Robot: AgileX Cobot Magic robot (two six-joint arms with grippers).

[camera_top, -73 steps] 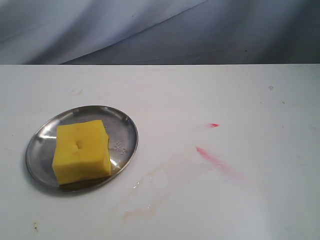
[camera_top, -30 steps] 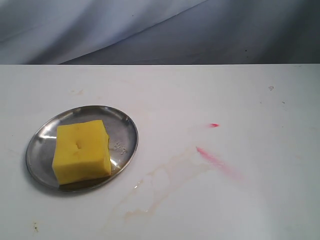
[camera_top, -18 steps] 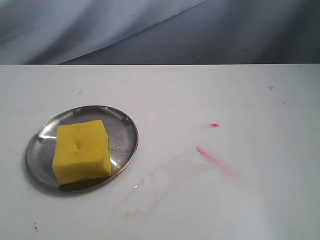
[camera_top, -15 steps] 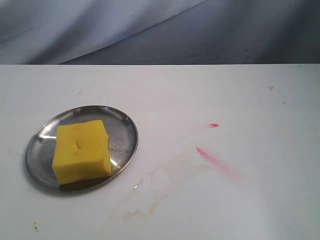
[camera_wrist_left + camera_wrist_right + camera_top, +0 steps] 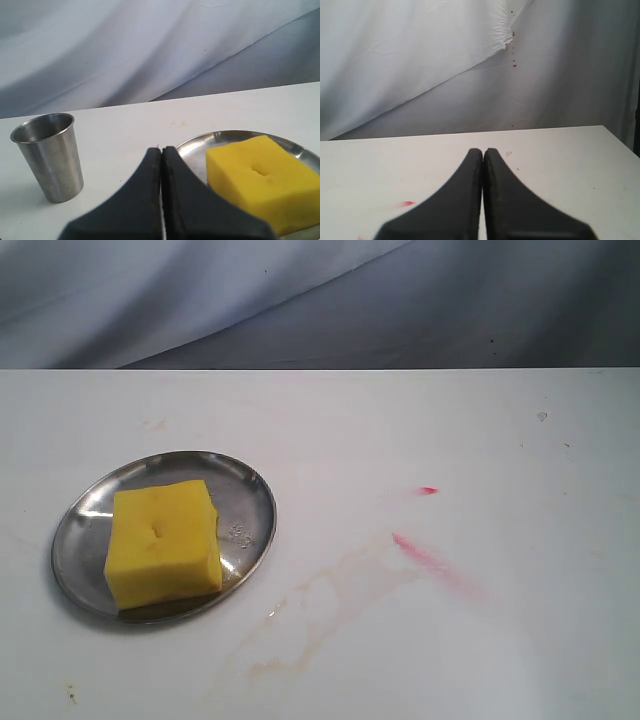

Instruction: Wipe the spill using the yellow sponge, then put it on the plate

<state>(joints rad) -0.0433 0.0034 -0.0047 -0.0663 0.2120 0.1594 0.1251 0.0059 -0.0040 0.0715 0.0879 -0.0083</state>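
The yellow sponge [image 5: 164, 541] lies flat on the silver plate [image 5: 250, 510] at the left of the white table, dimple up. To the right of the plate, the spill [image 5: 300, 625] shows only as a thin smeared amber-tan trace. Neither arm appears in the exterior view. In the left wrist view my left gripper [image 5: 161, 149] is shut and empty, with the yellow sponge [image 5: 262, 182] and the plate [image 5: 200, 146] just beyond its tips. My right gripper [image 5: 483, 150] is shut and empty above bare table.
A pink-red streak [image 5: 432, 561] and a small red mark [image 5: 428, 490] stain the table right of the smear; the red mark [image 5: 406, 203] also shows in the right wrist view. A metal cup [image 5: 49, 156] stands upright beside the plate. Grey cloth hangs behind the table.
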